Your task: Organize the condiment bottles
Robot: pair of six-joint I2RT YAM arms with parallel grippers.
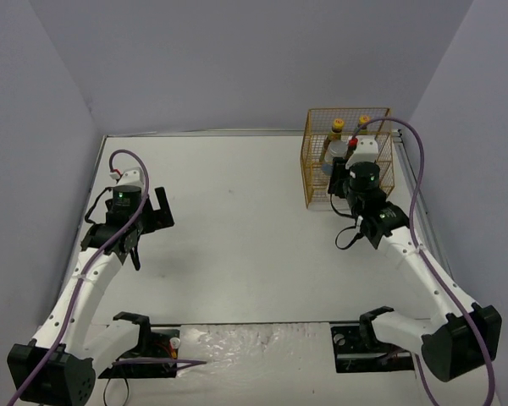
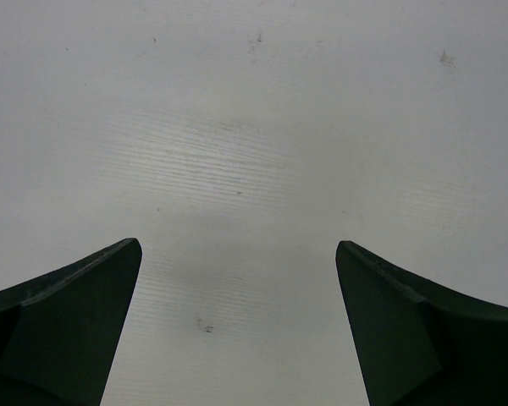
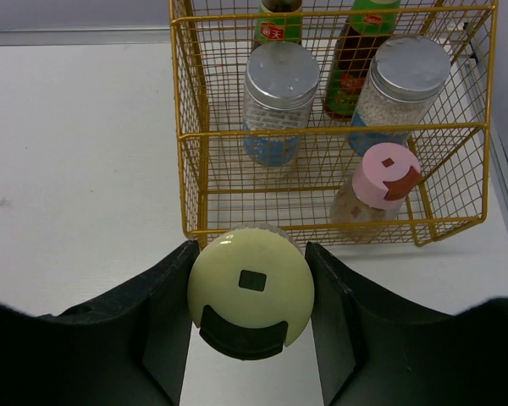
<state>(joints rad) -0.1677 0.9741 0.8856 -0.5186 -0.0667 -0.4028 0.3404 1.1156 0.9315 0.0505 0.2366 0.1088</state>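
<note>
My right gripper [image 3: 251,279] is shut on the yellow-green-capped bottle [image 3: 251,288] and holds it just in front of the yellow wire basket's [image 3: 186,135] near wall. Inside the basket stand two stout silver-lidded bottles [image 3: 281,76] [image 3: 406,68], two tall dark bottles with red and green labels [image 3: 275,21] [image 3: 356,59], and the pink-capped bottle [image 3: 389,173] at the near right. In the top view the right gripper [image 1: 350,182] hangs at the basket's [image 1: 306,161] near side, and two yellow caps [image 1: 338,125] show inside. My left gripper [image 1: 150,230] is open and empty over bare table.
The basket stands at the far right of the white table [image 1: 237,211], close to the right edge. Purple-grey walls enclose the table on three sides. The left wrist view shows only bare table [image 2: 237,152] between the fingers [image 2: 76,313].
</note>
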